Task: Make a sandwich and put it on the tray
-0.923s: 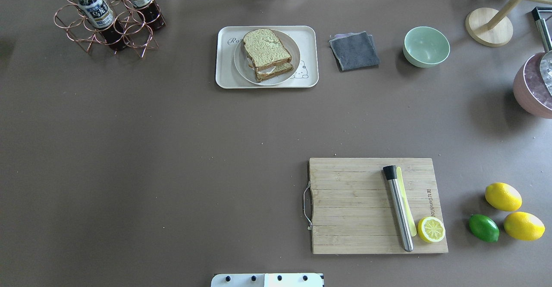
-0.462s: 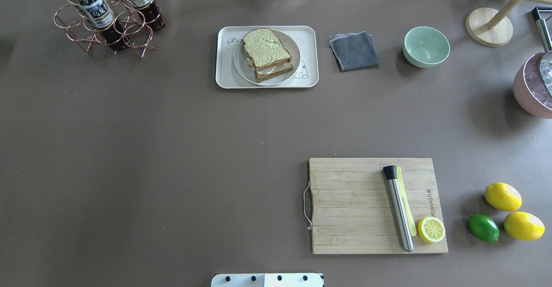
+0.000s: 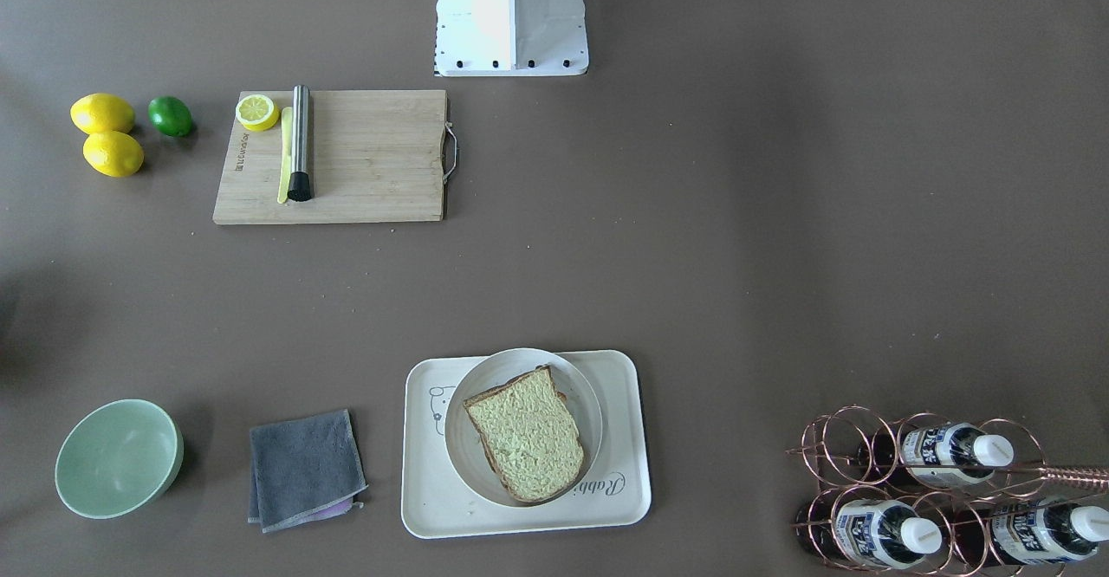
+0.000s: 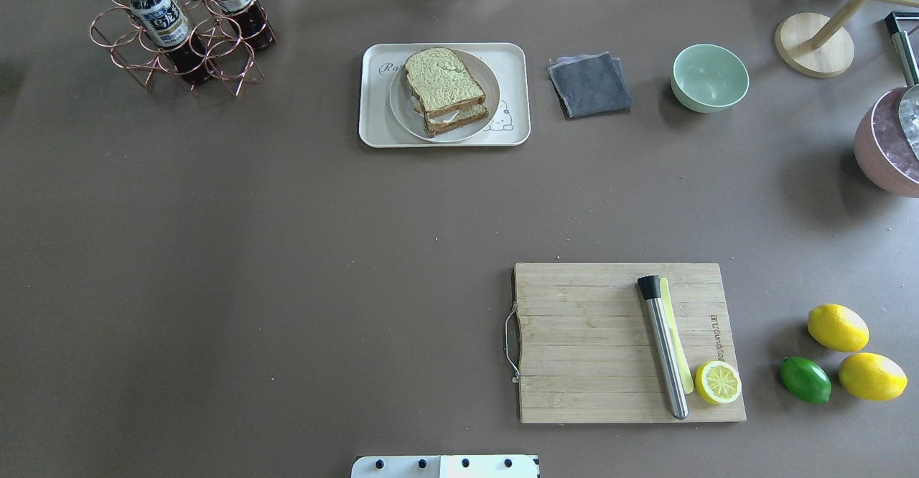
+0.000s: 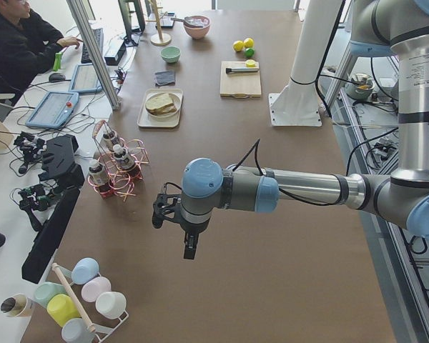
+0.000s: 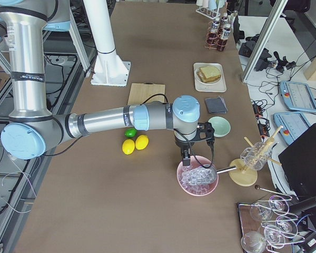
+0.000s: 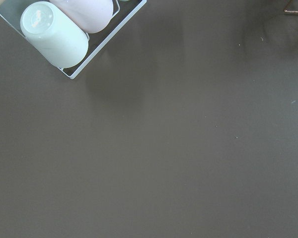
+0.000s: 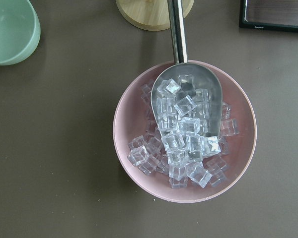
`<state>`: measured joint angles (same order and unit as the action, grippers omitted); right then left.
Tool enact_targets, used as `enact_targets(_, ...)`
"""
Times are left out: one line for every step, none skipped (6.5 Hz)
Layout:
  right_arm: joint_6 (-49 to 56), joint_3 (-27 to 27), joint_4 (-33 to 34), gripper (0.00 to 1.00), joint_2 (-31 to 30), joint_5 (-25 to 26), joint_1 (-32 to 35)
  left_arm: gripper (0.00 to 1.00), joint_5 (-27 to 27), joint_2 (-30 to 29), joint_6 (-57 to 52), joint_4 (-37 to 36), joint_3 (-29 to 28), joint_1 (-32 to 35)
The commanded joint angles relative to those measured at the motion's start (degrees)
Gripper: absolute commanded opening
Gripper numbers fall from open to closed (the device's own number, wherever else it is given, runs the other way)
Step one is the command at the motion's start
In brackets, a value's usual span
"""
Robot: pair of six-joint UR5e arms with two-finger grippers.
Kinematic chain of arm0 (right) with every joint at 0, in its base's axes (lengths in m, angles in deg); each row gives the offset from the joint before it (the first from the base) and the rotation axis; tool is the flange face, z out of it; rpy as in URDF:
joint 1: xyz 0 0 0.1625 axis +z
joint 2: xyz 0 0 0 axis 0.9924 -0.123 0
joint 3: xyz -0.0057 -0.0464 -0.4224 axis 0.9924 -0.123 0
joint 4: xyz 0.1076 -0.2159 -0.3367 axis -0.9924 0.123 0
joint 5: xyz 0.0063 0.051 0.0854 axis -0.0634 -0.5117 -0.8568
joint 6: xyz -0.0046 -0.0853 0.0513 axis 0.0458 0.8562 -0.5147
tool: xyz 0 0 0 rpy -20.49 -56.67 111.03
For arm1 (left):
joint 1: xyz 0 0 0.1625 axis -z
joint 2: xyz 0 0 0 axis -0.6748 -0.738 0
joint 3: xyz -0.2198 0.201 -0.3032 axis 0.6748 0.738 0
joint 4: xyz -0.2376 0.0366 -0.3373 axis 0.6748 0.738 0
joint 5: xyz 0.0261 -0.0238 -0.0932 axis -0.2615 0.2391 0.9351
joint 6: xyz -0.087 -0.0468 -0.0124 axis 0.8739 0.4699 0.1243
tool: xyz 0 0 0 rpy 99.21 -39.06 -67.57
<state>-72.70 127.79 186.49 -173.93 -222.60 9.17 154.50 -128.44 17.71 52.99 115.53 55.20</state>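
Left arm (image 5: 300,189) reaches out level over the desk (image 4: 287,248), left jaws pointing down. Right arm (image 6: 100,120) does likewise, right jaws above a pink bowl (image 8: 120,119) of ice cubes (image 8: 179,148) with a metal scoop (image 8: 177,34). Can't tell how open either pair is. Way back, the sandwich (image 4: 445,83) sits on a white plate (image 4: 402,113) on the tray (image 4: 372,130), script reading "Rabbi".

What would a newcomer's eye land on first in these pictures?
The green-beige, brown-crusted bread sandwich sits on a round white plate inside the cream-white rectangular plastic tray, on the side far from the robot. Off to the robot's right, a pink round bowl holds clear ice cubes and a steel scoop.
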Motion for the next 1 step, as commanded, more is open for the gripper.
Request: enact_targets(-0.08, 1.67, 0.35, 1.0, -0.28, -0.63, 0.0, 0.98, 0.06, -0.12, 0.07, -0.07, -0.63, 0.01)
